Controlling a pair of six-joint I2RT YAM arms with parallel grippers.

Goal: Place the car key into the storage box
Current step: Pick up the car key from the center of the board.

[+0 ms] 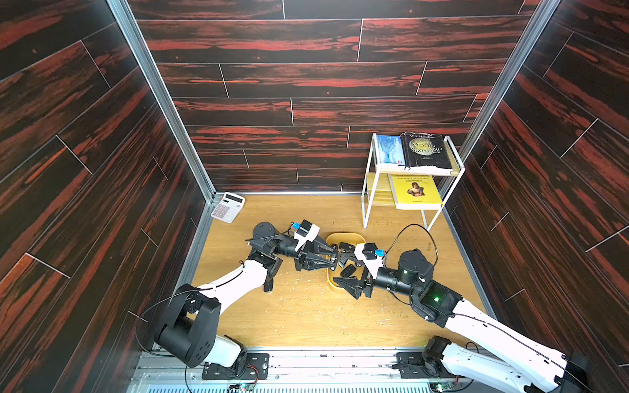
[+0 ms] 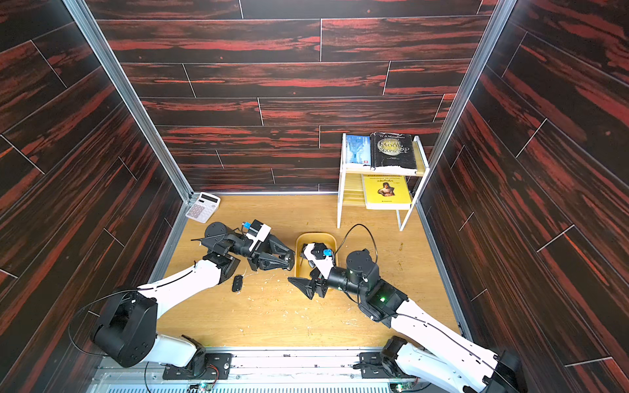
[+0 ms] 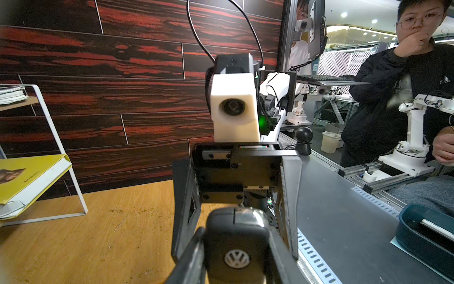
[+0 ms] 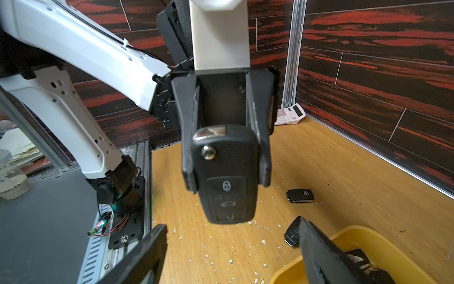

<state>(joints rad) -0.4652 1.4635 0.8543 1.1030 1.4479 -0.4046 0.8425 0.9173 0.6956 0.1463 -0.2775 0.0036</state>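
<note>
**A:** How are your arms set?

**B:** In both top views my left arm rises from the lower left of the frame and folds at the elbow. Its wrist lies level and points right. My left gripper [image 1: 335, 260] is clamped on the car key [image 4: 226, 177], pinching it by its sides. My right arm reaches in from the lower right. My right gripper [image 1: 345, 288] points left with its jaws spread wide and nothing between them.

**A:** Where is the key?

**B:** It is in the air above the table, close by the left rim of the storage box [image 1: 343, 235]. I cannot tell whether it hangs over the rim or just outside it.

**A:** What do the wrist views add?

**B:** The left wrist view shows the key's badge side. The right wrist view shows its button side, with the padlock icon. That view also shows a second fob [image 4: 292, 234] on the wood just beside the box's wall. In a top view a loose fob [image 2: 237, 283] lies below my left forearm. Other fobs [image 1: 347, 245] lie inside the box.

**A:** And farther back?

**B:** A white rack [image 1: 377, 194] with books [image 1: 422, 149] stands at the upper right of the table. A calculator [image 1: 227, 207] sits in the far left corner.
</note>
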